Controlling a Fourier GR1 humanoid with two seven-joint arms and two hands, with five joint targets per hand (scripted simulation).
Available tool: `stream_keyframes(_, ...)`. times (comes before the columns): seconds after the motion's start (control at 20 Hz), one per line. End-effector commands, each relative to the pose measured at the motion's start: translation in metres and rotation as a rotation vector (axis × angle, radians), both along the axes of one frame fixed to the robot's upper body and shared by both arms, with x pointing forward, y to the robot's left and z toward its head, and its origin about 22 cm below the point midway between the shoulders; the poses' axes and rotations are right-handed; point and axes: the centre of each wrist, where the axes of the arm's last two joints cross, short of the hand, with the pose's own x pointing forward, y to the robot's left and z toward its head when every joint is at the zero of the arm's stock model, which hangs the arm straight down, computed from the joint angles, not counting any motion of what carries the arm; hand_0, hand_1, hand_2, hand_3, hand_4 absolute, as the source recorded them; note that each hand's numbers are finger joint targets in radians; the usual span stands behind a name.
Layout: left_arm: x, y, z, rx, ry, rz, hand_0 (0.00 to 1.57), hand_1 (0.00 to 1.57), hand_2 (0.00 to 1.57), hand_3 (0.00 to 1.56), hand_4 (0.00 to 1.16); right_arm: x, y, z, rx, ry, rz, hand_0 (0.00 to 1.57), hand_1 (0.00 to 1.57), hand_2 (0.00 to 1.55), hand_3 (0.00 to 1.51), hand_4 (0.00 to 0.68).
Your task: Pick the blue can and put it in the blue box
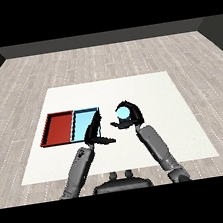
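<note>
While I can read no label or writing on the blue can [122, 114], I see my right hand [130, 116] curled round it, holding it just right of the blue tray [80, 124]. My left hand [96, 132] rests with fingers straight at that tray's near right corner; the red tray [58, 128] lies beside it on the white table [151, 92].

Forearms: two, grey, rounded, slim tubes with darker bands near the joints.
Left hand [93, 132]: black, slender fingers and a thumb.
Right hand [133, 114]: black, same build.
Wrists: grey narrowing into black.
</note>
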Motion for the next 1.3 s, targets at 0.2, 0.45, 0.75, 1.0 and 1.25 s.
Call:
stream_keyframes(0.2, 0.004, -0.015, 0.002, 0.012, 0.024, -0.034, 0.00, 0.00, 0.00, 0.00, 0.00, -0.012, 0.009, 0.016, -0.024, -0.025, 0.052, 1.43, 1.43, 1.46, 1.43, 0.614)
stream_keyframes(0.45, 0.002, -0.040, -0.002, -0.006, 0.050, -0.016, 0.00, 0.00, 0.00, 0.00, 0.00, -0.026, 0.025, 0.014, -0.004, -0.019, 0.047, 1.43, 1.43, 1.46, 1.42, 0.614)
stream_keyframes(0.75, 0.009, -0.035, -0.026, 0.013, 0.028, -0.026, 0.00, 0.00, 0.00, 0.00, 0.00, -0.013, 0.016, 0.016, -0.014, -0.046, 0.081, 1.43, 1.43, 1.46, 1.42, 0.612)
stream_keyframes(1.0, 0.023, -0.034, -0.006, -0.020, 0.027, -0.065, 0.00, 0.00, 0.00, 0.00, 0.00, -0.017, 0.025, 0.001, -0.020, -0.051, 0.080, 1.43, 1.43, 1.47, 1.42, 0.616)
stream_keyframes(1.25, 0.026, -0.033, -0.012, 0.023, 0.037, -0.049, 0.00, 0.00, 0.00, 0.00, 0.00, -0.032, 0.047, -0.003, 0.006, -0.015, 0.122, 1.48, 1.48, 1.46, 1.42, 0.598)
